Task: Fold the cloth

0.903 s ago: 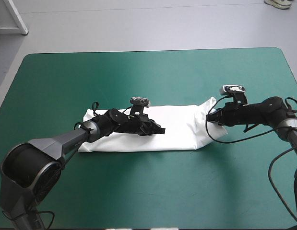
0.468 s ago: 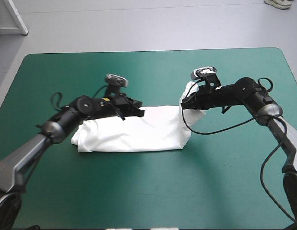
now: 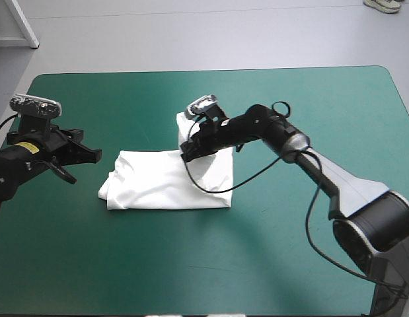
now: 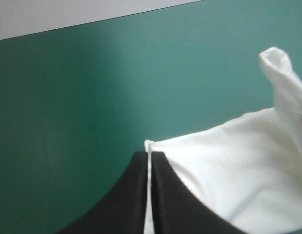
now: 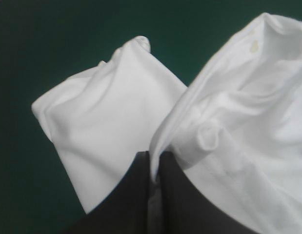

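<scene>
Two black fingers of the right gripper (image 3: 188,150) pinch one end of the T-shirt (image 3: 158,187), raised over its middle. The bundle runs left-right on the teal-green table (image 3: 303,264), other end leftward. The left gripper (image 3: 95,156), pressed together and empty, hangs just beside it.

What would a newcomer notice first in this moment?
The white short-sleeved T-shirt lies half folded mid-table on the teal-green cover. The right gripper pinches its right end, raised over the flat part. The left gripper, fingers shut, hangs apart beside the shirt's left edge.
</scene>
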Controlling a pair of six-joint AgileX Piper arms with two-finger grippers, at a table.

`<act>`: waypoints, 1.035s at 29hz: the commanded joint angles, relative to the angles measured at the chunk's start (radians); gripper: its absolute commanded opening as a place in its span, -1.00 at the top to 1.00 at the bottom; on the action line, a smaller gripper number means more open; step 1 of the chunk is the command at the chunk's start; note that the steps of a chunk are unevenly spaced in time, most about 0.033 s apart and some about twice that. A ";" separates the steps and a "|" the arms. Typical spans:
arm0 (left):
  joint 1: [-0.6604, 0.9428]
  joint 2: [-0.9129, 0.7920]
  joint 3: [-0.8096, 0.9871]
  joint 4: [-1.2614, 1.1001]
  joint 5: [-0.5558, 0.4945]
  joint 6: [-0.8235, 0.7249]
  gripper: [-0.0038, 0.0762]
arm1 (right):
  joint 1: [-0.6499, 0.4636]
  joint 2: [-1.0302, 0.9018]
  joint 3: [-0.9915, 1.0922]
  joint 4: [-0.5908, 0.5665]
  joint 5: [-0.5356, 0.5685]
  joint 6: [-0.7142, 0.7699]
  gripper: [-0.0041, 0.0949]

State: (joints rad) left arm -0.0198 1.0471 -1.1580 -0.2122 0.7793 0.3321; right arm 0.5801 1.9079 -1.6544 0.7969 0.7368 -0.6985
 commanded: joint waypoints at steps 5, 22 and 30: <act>0.006 -0.030 -0.030 -0.009 -0.030 -0.034 0.86 | 0.135 0.149 -0.317 0.033 0.028 0.051 0.93; 0.006 0.007 -0.028 -0.020 -0.036 -0.034 0.86 | 0.188 0.289 -0.511 0.085 0.151 0.057 0.26; 0.006 0.025 -0.028 -0.020 -0.049 -0.034 0.86 | 0.188 0.289 -0.577 0.281 0.364 -0.037 0.13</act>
State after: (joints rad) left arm -0.0138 1.0852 -1.1580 -0.2068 0.7985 0.3071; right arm 0.7702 2.2659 -2.1784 0.9803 1.0440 -0.7044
